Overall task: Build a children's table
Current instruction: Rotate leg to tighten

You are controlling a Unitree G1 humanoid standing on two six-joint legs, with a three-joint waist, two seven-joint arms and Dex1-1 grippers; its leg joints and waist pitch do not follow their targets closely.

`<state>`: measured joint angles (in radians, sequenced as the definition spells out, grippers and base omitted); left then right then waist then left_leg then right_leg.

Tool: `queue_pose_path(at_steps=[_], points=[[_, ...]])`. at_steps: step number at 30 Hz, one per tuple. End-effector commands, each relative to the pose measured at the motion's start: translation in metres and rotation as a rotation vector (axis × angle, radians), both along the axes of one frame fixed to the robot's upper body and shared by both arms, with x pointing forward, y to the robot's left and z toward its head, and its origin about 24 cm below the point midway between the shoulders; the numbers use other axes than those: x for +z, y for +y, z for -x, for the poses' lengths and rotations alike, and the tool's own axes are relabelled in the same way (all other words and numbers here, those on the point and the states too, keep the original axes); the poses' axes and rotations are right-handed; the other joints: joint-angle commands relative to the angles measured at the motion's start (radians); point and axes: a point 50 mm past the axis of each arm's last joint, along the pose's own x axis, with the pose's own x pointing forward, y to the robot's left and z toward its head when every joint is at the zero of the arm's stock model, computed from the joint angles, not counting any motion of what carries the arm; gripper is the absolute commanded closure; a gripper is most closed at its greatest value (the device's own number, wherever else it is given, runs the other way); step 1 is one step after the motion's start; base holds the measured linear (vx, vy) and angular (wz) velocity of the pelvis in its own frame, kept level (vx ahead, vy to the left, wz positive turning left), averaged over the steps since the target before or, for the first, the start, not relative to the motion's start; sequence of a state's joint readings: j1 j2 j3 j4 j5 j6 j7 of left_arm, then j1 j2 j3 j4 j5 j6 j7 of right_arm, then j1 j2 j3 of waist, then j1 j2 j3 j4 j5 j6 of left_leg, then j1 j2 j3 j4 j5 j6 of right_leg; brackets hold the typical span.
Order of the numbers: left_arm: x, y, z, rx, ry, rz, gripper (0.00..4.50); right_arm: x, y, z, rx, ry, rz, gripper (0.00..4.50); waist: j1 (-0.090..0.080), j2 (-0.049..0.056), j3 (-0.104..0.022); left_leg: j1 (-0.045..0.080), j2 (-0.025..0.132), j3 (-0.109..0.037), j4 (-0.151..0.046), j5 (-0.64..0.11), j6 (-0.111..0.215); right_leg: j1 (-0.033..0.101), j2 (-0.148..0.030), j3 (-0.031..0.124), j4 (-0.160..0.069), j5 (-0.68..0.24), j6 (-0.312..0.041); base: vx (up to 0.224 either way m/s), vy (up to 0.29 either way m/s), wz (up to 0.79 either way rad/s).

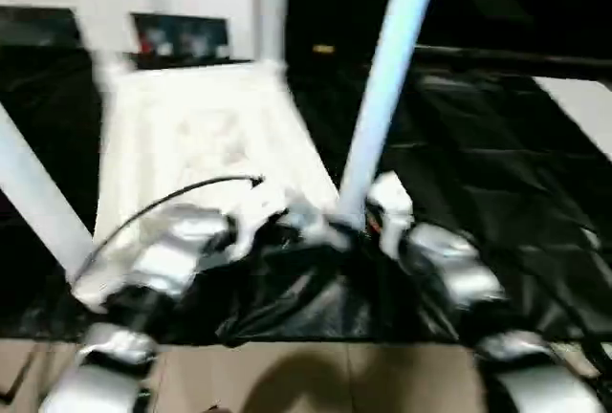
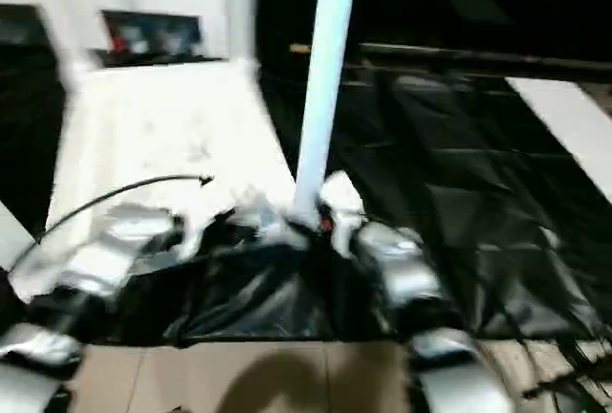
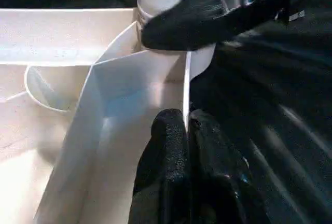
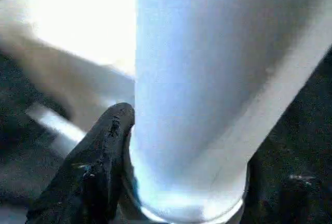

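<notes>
The children's table lies upside down on the black cover, its white top (image 1: pixel 191 136) ribbed side up. Four white legs stand in its corners: one at the near right corner (image 1: pixel 387 78), one at each far corner (image 1: pixel 273 7) and one on the left (image 1: pixel 33 193). My left gripper (image 3: pixel 187 125) is shut on the thin side wall (image 3: pixel 185 79) of the top, just beside the near right corner socket. My right gripper (image 1: pixel 359 217) is closed around the base of the near right leg (image 4: pixel 197 79); one black finger (image 4: pixel 104 151) presses on its side.
The black-covered work table (image 1: pixel 497 164) spreads to the right, with a white board (image 1: pixel 583 107) at its far right edge. A white shelf unit (image 1: pixel 143 2) stands behind. A black cable (image 1: pixel 163 198) arcs over my left forearm. Light floor (image 1: pixel 306 375) lies in front.
</notes>
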<state>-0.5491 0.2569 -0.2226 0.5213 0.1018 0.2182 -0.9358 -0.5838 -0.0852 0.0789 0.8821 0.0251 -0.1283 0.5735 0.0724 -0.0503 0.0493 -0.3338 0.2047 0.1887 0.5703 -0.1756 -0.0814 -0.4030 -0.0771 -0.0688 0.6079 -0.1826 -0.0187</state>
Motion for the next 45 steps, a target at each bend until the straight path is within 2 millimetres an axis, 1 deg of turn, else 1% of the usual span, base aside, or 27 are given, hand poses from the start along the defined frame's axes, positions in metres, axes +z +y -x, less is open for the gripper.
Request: queue_pose_path(at_steps=[1,2,4,5,6,8,10,12,13,15,16,17,18,19,22,24,25,26,28,30,32,36,40,42,43,44,45], points=[[0.005,-0.042,0.001,-0.021,-0.028,0.075,4.5,-0.01,0.043,0.008,0.035,0.069,0.01,1.82,0.0,0.004,-0.045,0.0,0.021,-0.025,-0.072,-0.363,-0.01,0.027,-0.072,0.042,-0.114,-0.579,-0.073,0.0,0.0,0.0],[0.005,-0.044,0.001,-0.023,-0.028,0.077,4.5,-0.01,0.044,0.008,0.037,0.067,0.007,1.82,0.002,0.005,-0.048,0.005,0.022,-0.023,-0.071,-0.366,-0.007,0.024,-0.071,0.042,-0.112,-0.555,-0.08,0.0,0.0,0.0],[0.005,-0.05,0.003,-0.044,-0.024,0.087,4.5,-0.005,0.054,0.008,0.048,0.048,-0.039,1.82,0.001,0.004,-0.049,-0.001,0.022,-0.022,-0.073,-0.365,0.005,0.026,-0.066,0.044,-0.105,-0.486,-0.102,0.0,0.0,0.0],[0.006,-0.05,0.003,-0.049,-0.026,0.088,4.5,-0.004,0.054,0.007,0.046,0.049,-0.054,1.82,0.001,0.004,-0.049,-0.001,0.022,-0.021,-0.073,-0.365,0.008,0.026,-0.066,0.045,-0.105,-0.478,-0.106,0.0,0.0,0.0],[0.006,-0.05,0.003,-0.052,-0.028,0.088,4.5,-0.003,0.054,0.007,0.045,0.05,-0.061,1.47,0.001,0.005,-0.05,-0.001,0.023,-0.02,-0.073,-0.359,0.012,0.028,-0.067,0.046,-0.103,-0.456,-0.114,0.0,0.0,0.0],[0.007,-0.047,0.007,-0.107,-0.022,0.102,4.5,0.001,0.048,0.006,0.071,0.062,-0.127,1.09,0.002,0.004,-0.05,-0.003,0.023,-0.019,-0.074,-0.356,0.019,0.03,-0.067,0.047,-0.101,-0.439,-0.124,0.0,0.0,0.0],[0.007,-0.044,0.009,-0.125,-0.009,0.112,4.5,0.002,0.044,0.006,0.1,0.054,-0.13,0.99,0.002,0.005,-0.051,-0.005,0.023,-0.019,-0.074,-0.348,0.023,0.033,-0.067,0.047,-0.098,-0.423,-0.129,0.0,0.0,0.0],[0.008,-0.038,0.013,-0.177,0.001,0.118,4.5,0.003,0.035,0.007,0.156,0.04,-0.102,0.85,0.004,0.005,-0.053,-0.005,0.026,-0.016,-0.073,-0.314,0.029,0.034,-0.067,0.049,-0.093,-0.364,-0.152,0.0,0.0,0.0],[0.008,-0.038,0.013,-0.178,0.002,0.118,4.5,0.003,0.035,0.007,0.157,0.04,-0.102,0.85,0.007,0.005,-0.056,-0.006,0.025,-0.015,-0.07,-0.289,0.035,0.039,-0.067,0.05,-0.087,-0.323,-0.168,0.0,0.0,0.0],[0.008,-0.032,0.017,-0.23,0.013,0.114,4.5,0.004,0.027,0.01,0.237,0.025,-0.08,0.85,0.012,0.005,-0.057,-0.01,0.025,-0.014,-0.07,-0.256,0.044,0.043,-0.067,0.049,-0.083,-0.278,-0.18,0.0,0.0,0.0],[0.008,-0.028,0.018,-0.247,0.026,0.11,4.5,0.004,0.023,0.012,0.278,0.024,-0.074,0.85,0.019,0.005,-0.059,-0.012,0.026,-0.011,-0.067,-0.213,0.057,0.046,-0.066,0.05,-0.074,-0.211,-0.194,0.0,0.0,0.0],[0.008,-0.027,0.018,-0.254,0.032,0.108,4.5,0.004,0.021,0.012,0.294,0.023,-0.072,0.85,0.02,0.005,-0.061,-0.014,0.026,-0.011,-0.065,-0.197,0.061,0.049,-0.066,0.05,-0.07,-0.185,-0.2,0.0,0.0,0.0],[0.009,-0.021,0.019,-0.276,0.042,0.101,4.5,0.006,0.016,0.015,0.358,0.03,-0.07,0.85,0.021,0.006,-0.061,-0.014,0.025,-0.01,-0.064,-0.173,0.069,0.05,-0.064,0.049,-0.066,-0.148,-0.213,0.0,0.0,0.0],[0.011,-0.014,0.02,-0.302,0.067,0.094,4.5,0.007,0.01,0.02,0.459,0.042,-0.058,0.85,0.024,0.005,-0.064,-0.016,0.024,-0.009,-0.06,-0.152,0.082,0.055,-0.062,0.047,-0.06,-0.108,-0.224,0.0,0.0,0.0],[0.013,-0.009,0.021,-0.33,0.083,0.088,4.5,0.007,0.004,0.024,0.538,0.055,-0.035,0.85,0.028,0.009,-0.065,-0.019,0.029,-0.006,-0.055,-0.11,0.103,0.051,-0.059,0.046,-0.05,-0.028,-0.254,0.0,0.0,0.0],[0.016,-0.003,0.022,-0.36,0.099,0.088,4.5,0.006,-0.004,0.028,0.626,0.077,-0.003,0.85,0.034,0.01,-0.062,-0.018,0.031,-0.005,-0.054,-0.137,0.098,0.05,-0.06,0.044,-0.052,-0.055,-0.259,0.0,0.0,0.0],[0.017,0.001,0.024,-0.378,0.115,0.088,4.5,0.007,-0.007,0.031,0.671,0.092,0.007,0.85,0.04,0.01,-0.059,-0.016,0.032,-0.005,-0.056,-0.182,0.085,0.049,-0.062,0.044,-0.058,-0.121,-0.249,0.0,0.0,0.0],[0.018,0.004,0.025,-0.398,0.126,0.087,4.5,0.007,-0.01,0.033,0.714,0.111,0.009,0.85,0.04,0.008,-0.058,-0.016,0.032,-0.005,-0.057,-0.192,0.08,0.049,-0.063,0.045,-0.061,-0.143,-0.242,0.0,0.0,0.0],[0.019,0.006,0.026,-0.407,0.131,0.088,4.5,0.008,-0.012,0.034,0.734,0.121,0.006,1.18,0.048,0.011,-0.056,-0.01,0.035,-0.005,-0.06,-0.217,0.06,0.044,-0.064,0.046,-0.066,-0.199,-0.229,0.0,0.0,0.0],[0.018,0.009,0.028,-0.427,0.146,0.08,4.5,0.011,-0.012,0.036,0.77,0.133,-0.01,1.23,0.049,0.007,-0.055,-0.01,0.035,-0.006,-0.062,-0.222,0.052,0.044,-0.064,0.046,-0.067,-0.217,-0.221,0.0,0.0,0.0],[0.018,0.011,0.029,-0.436,0.158,0.077,4.5,0.012,-0.012,0.038,0.798,0.143,-0.018,1.55,0.052,0.009,-0.056,-0.01,0.036,-0.007,-0.062,-0.22,0.048,0.043,-0.064,0.046,-0.066,-0.217,-0.218,0.0,0.0,0.0],[0.018,0.014,0.031,-0.454,0.175,0.072,4.5,0.012,-0.012,0.044,0.878,0.168,0.0,1.71,0.058,0.005,-0.059,-0.013,0.034,-0.005,-0.058,-0.188,0.053,0.044,-0.064,0.046,-0.059,-0.17,-0.223,0.0,0.0,0.0],[0.017,0.013,0.029,-0.429,0.154,0.071,4.5,0.011,-0.011,0.043,0.853,0.154,0.002,1.78,0.064,0.005,-0.059,-0.013,0.032,-0.005,-0.058,-0.185,0.046,0.045,-0.065,0.046,-0.061,-0.184,-0.216,0.0,0.0,0.0],[0.015,0.01,0.023,-0.36,0.114,0.063,4.5,0.009,-0.008,0.035,0.739,0.133,-0.021,1.78,0.064,0.005,-0.058,-0.013,0.033,-0.006,-0.058,-0.188,0.043,0.043,-0.066,0.047,-0.063,-0.197,-0.21,0.0,0.0,0.0],[0.015,0.01,0.023,-0.36,0.114,0.063,4.5,0.009,-0.008,0.035,0.739,0.133,-0.021,1.78,0.063,0.006,-0.057,-0.012,0.032,-0.006,-0.06,-0.197,0.038,0.041,-0.065,0.047,-0.066,-0.212,-0.208,0.0,0.0,0.0],[0.014,0.008,0.018,-0.299,0.085,0.058,4.5,0.006,-0.005,0.028,0.614,0.118,-0.008,1.78,0.061,0.004,-0.057,-0.011,0.032,-0.008,-0.061,-0.207,0.029,0.042,-0.067,0.047,-0.067,-0.237,-0.2,0.0,0.0,0.0],[0.014,0.008,0.018,-0.299,0.085,0.058,4.5,0.006,-0.005,0.028,0.614,0.118,-0.008,1.78,0.058,0.005,-0.054,-0.012,0.031,-0.008,-0.064,-0.218,0.023,0.039,-0.066,0.047,-0.071,-0.264,-0.193,0.0,0.0,0.0]])
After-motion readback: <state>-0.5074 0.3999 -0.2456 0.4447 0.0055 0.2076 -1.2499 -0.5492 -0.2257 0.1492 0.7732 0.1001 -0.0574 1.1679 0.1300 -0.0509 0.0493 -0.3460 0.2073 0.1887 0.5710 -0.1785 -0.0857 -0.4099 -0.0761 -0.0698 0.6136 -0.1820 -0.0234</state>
